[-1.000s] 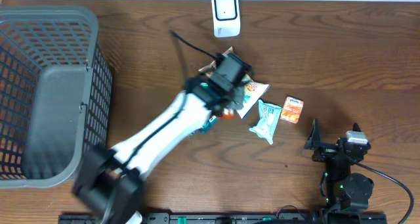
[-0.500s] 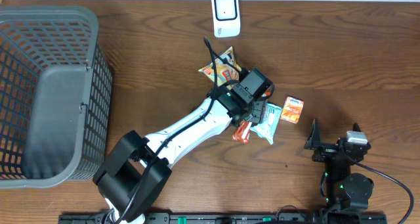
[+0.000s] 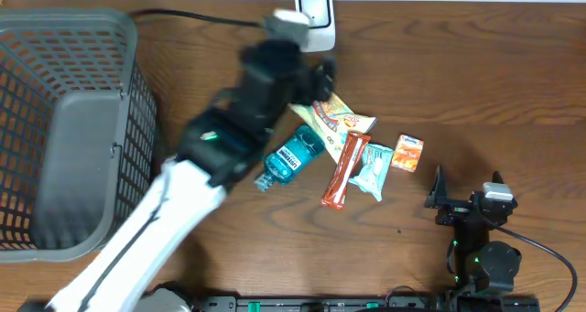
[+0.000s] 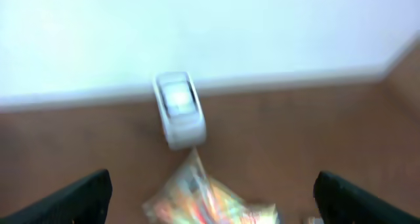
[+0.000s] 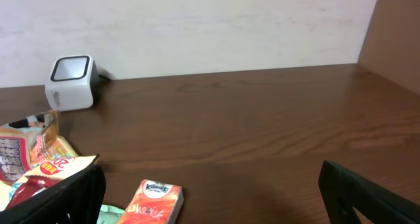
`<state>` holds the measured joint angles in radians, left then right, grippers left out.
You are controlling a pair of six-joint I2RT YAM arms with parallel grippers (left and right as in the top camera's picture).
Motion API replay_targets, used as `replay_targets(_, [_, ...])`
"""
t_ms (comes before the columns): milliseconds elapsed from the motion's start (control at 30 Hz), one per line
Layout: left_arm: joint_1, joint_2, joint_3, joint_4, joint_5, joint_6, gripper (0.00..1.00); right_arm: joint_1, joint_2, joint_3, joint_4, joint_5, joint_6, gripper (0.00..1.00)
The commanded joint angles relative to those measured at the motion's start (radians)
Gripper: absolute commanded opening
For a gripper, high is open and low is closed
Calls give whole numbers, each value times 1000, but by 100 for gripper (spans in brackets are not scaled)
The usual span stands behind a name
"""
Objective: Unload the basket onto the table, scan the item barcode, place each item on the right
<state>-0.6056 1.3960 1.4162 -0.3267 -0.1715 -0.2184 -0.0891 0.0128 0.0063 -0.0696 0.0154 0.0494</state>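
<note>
You can read Kleenex on the orange pack (image 5: 154, 203); the scanner (image 4: 178, 110) is blurred. Your left gripper (image 4: 211, 184) and right gripper (image 5: 210, 184) both stand wide apart, empty.

In my right wrist view, low and left of centre, the orange pack (image 5: 152, 201) bears a small slanted logo that I read as Kleenex; print on the snack bags (image 5: 26, 159) at far left is too small to read

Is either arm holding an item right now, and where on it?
Nothing is held. The left gripper and right gripper are both open, with nothing between their fingers.
</note>
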Motion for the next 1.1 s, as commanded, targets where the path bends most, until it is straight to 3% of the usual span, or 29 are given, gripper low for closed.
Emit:
replay_targets(0, [98,-96,23,77,-48,174,98,6,-3,-1,-3,5,14,99])
replay_targets(167, [265,-170,23,192,-106,377,98,6,-3,-1,-3,5,14,99])
replay_targets(367, [341,-169,21,-35,-205,517,98,6,-3,-1,-3,5,14,99])
replay_targets(533, [347,-195,-5,-32,-195,508,98,6,-3,-1,-3,5,14,99])
replay_targets(700, [348,-246,-32,-71,-69,478,98,6,-3,-1,-3,5,14,99])
replay_targets(1067, [348,-544,-298,26,137,479,98,6,-3,-1,-3,5,14,99])
